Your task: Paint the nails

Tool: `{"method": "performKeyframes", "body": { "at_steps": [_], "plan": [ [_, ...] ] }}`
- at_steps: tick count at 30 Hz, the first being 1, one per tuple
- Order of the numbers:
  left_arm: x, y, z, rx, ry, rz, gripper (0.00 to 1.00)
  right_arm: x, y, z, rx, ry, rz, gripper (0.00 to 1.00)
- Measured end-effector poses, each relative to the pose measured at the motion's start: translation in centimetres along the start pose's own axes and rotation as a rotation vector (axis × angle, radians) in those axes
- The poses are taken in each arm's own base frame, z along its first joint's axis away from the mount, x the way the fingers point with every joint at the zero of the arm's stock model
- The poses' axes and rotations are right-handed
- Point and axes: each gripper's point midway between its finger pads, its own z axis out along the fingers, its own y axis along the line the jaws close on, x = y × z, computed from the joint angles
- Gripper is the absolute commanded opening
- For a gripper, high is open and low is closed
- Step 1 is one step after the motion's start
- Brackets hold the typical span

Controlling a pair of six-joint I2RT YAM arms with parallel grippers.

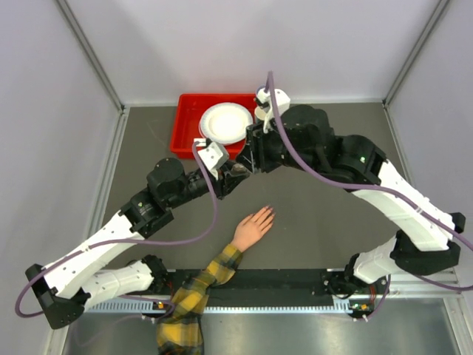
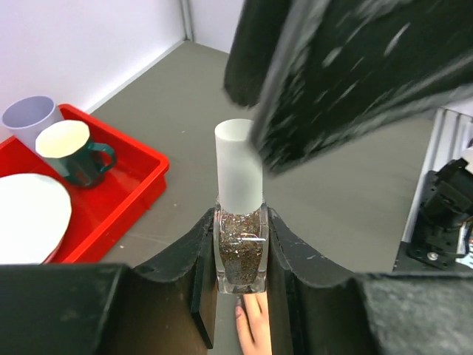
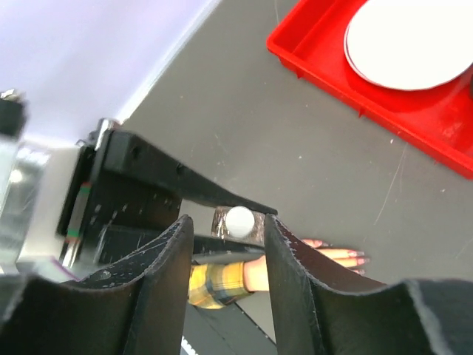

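My left gripper (image 1: 235, 170) (image 2: 240, 219) is shut on a small clear bottle of dark glitter polish (image 2: 240, 255) with a frosted white cap (image 2: 238, 170), held upright above the table. My right gripper (image 1: 253, 153) (image 3: 228, 223) is open and hovers just above the cap (image 3: 240, 220); it shows blurred in the left wrist view (image 2: 347, 74). The pale mannequin hand (image 1: 251, 225) (image 3: 325, 259) lies flat below, in a yellow-and-black plaid sleeve (image 1: 199, 285). Its nails (image 1: 267, 211) (image 3: 360, 257) point toward the back of the table. One nail (image 2: 238, 311) shows under the bottle.
A red tray (image 1: 188, 126) (image 2: 126, 185) at the back holds a white plate (image 1: 225, 122) (image 3: 410, 44), a green mug (image 2: 77, 155) and a lavender cup (image 2: 29, 118). A black rail (image 1: 295, 285) runs along the near edge.
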Motion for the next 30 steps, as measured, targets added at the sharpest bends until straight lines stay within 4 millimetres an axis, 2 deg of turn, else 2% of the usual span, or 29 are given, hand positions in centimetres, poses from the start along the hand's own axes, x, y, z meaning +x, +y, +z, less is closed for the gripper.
{"method": "performKeyframes", "body": {
  "at_steps": [6,8,11,14,19,21,23,25,30],
  "plan": [
    [0.1,0.7,0.1,-0.035,-0.002,0.008,0.0,1.9,-0.4,2.5,0.05,0.081,0.009,0.38],
    [-0.2,0.8,0.1,-0.043,-0.014,0.011,0.0,2.4,-0.6,2.9,0.059,0.1,0.007,0.29],
    [-0.2,0.8,0.1,-0.043,-0.015,0.011,0.0,2.4,-0.6,2.9,0.06,0.098,0.008,0.21],
    [-0.1,0.7,0.2,-0.035,-0.014,0.011,0.0,2.4,-0.7,2.8,0.065,0.097,0.005,0.22],
    [-0.1,0.4,0.2,-0.016,-0.013,0.01,0.0,2.4,-0.7,2.8,0.061,0.1,-0.007,0.36],
    [-0.1,0.2,0.2,-0.007,-0.014,0.009,0.0,2.4,-0.6,2.8,0.05,0.102,-0.014,0.36],
    [-0.1,0.0,0.2,0.003,-0.013,0.009,0.0,2.4,-0.4,2.8,0.041,0.103,-0.02,0.2],
    [0.0,-0.1,0.2,0.011,-0.01,0.009,0.0,2.5,-0.5,2.8,0.038,0.107,-0.036,0.0],
    [0.4,-0.6,0.1,0.037,0.005,0.006,0.0,2.9,-0.7,2.7,0.031,0.13,-0.065,0.0]
  ]
}}
